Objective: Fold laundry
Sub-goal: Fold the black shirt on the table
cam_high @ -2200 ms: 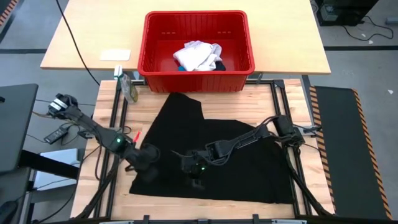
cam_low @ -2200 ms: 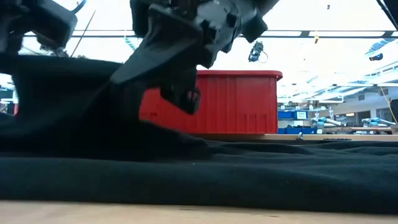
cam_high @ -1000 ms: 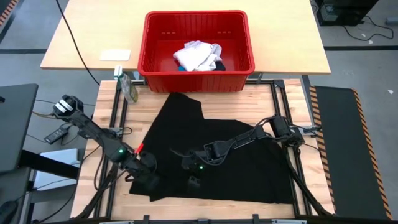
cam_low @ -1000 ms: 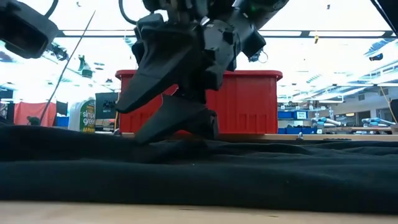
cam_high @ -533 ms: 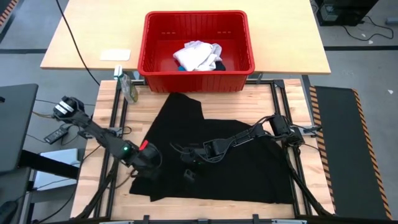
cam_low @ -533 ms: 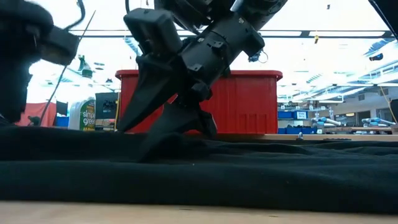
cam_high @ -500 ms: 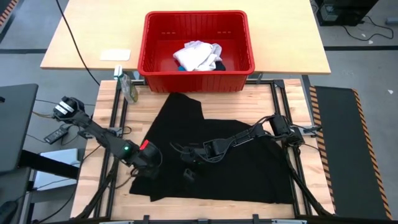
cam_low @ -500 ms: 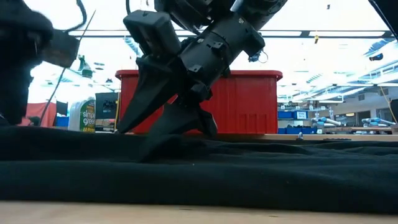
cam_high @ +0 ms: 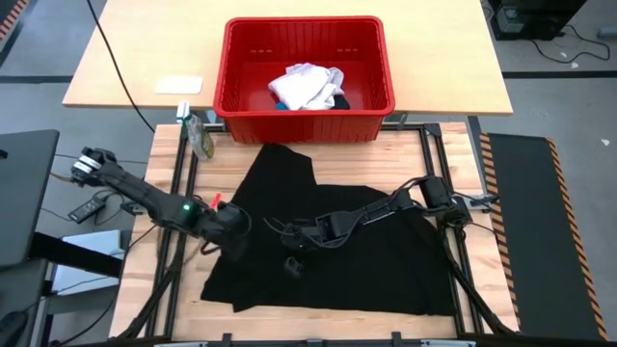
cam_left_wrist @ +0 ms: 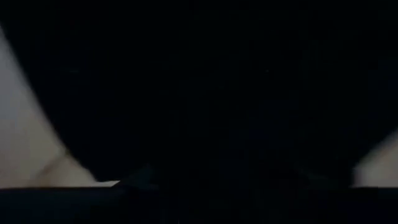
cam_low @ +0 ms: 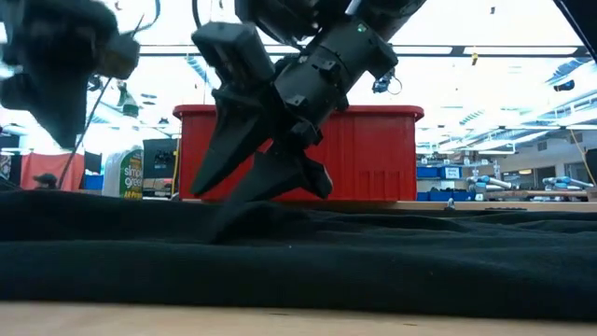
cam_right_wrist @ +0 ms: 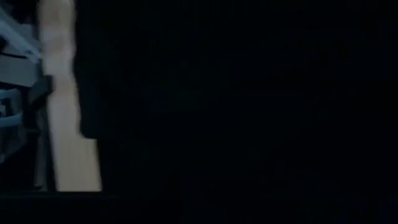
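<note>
Shirt [cam_high: 333, 241], black, lies spread over the wooden table [cam_high: 415, 154], with a narrower flap reaching toward the red basket [cam_high: 376, 101] on the farther table. Its near hem runs close to the table's near edge; bare wood shows beside both side hems and at the far right corner.

Left claw [cam_high: 234, 243] sits at the shirt's left edge, its arm stretching back and outward past the table's left side. In the low view [cam_low: 56, 65] it hangs blurred above the cloth. Its fingers are partly open; whether they hold cloth cannot be told; the left wrist view shows almost only dark fabric.

Right claw [cam_high: 292, 262] points down onto the shirt just beside the left claw, toward the middle of the garment. Its arm runs low across the cloth from the right side of the table. In the low view [cam_low: 244, 201] the fingers slant steeply down to the fabric, which rises in a small ridge at their tips; a grip cannot be told.

White garment [cam_high: 307, 87] lies bunched inside the basket, well beyond both claws, with a blue scrap [cam_high: 279, 106] at its edge.
</note>
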Available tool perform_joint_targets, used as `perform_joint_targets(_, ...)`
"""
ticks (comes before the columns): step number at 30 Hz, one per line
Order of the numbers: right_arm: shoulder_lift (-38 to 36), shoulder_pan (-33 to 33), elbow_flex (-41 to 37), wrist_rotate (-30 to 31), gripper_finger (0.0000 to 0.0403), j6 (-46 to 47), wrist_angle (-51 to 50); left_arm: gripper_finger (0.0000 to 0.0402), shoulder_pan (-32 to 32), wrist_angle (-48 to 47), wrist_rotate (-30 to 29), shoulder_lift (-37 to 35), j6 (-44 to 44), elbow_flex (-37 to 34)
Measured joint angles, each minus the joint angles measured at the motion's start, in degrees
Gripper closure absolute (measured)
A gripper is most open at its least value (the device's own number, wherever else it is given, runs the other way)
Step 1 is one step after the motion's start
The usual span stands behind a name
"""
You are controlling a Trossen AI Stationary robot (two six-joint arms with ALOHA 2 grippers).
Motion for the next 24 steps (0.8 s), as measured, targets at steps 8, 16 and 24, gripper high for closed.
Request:
perform_joint_targets(8,-0.17,-0.26,0.02,-2.58,0.0223,-1.75,-0.82,0.0243,-13.23,15.25,2.83,-1.82,-2.33,-1.91)
perform_joint_targets(16,-0.28,1.35,0.02,-1.73,0.0223,-2.83,1.87,0.0254,-16.15,14.81,1.39,5.04,-10.57,-8.15)
perform_joint_targets(24,-0.28,2.09,0.02,0.08,0.0223,-4.25,0.74,0.0255,-10.63,13.72,-6.12,7.95,-12.26,-11.86)
